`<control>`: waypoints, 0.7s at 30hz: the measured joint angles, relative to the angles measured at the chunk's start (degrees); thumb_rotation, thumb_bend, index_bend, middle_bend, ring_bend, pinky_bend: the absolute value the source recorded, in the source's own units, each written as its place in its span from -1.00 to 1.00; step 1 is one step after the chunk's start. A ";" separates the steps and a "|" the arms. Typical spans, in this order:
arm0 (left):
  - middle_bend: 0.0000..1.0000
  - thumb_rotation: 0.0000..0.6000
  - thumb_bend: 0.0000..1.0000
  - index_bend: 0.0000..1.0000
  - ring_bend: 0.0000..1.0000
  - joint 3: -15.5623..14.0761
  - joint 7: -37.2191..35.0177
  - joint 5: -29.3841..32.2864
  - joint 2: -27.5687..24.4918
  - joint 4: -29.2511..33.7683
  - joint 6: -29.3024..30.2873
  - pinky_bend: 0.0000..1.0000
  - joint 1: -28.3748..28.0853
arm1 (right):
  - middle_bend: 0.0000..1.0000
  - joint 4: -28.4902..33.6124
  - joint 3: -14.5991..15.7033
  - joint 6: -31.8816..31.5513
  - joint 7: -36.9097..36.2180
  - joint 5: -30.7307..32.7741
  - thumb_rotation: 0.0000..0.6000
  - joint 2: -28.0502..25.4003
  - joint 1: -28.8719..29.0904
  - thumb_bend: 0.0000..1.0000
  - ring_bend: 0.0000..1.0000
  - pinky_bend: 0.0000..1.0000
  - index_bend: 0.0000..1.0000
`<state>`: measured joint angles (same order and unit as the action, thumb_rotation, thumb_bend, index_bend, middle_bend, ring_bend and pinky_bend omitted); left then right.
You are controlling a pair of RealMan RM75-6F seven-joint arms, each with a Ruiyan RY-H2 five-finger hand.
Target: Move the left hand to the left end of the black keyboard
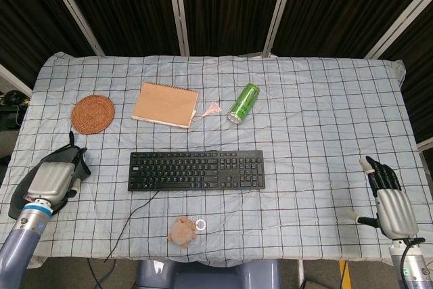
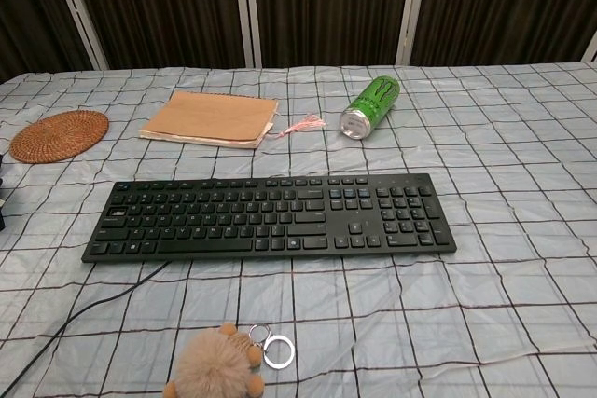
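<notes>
Metal left hand (image 1: 51, 179) over dark cloth pouch (image 1: 27, 191), grip unclear; flat black keyboard (image 1: 196, 170) apart.

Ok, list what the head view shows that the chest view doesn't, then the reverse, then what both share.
Only the head view: the left hand over a dark pouch, the right hand at the near right table edge, and the table's near edge. Only the chest view: nothing extra, just a closer look. Both: black keyboard, woven coaster, brown notebook, green can, and fluffy keychain.
</notes>
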<state>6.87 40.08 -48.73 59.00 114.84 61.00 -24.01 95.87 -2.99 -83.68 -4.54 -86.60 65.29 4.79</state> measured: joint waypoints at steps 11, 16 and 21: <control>0.69 1.00 0.04 -1.00 0.44 -2.06 13.07 23.04 4.89 0.16 -4.59 0.09 -16.94 | -1.00 0.01 0.01 0.27 -0.73 0.09 1.00 -0.16 0.07 -0.91 -1.00 -1.00 -0.98; 0.69 1.00 0.04 -1.00 0.44 -4.07 14.02 25.38 7.68 -0.17 -3.86 0.09 -20.30 | -1.00 0.31 -0.04 0.60 -0.98 0.46 1.00 -0.29 0.11 -0.91 -1.00 -1.00 -0.97; 0.69 1.00 0.04 -1.00 0.44 -5.09 14.43 27.32 9.69 -0.49 -2.90 0.09 -22.45 | -1.00 0.46 -0.03 0.64 -1.02 0.56 1.00 -0.39 0.08 -0.90 -1.00 -1.00 -0.97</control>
<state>1.79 54.51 -21.40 68.69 114.35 58.10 -46.46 96.32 -3.02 -83.04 -5.55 -86.04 64.90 4.87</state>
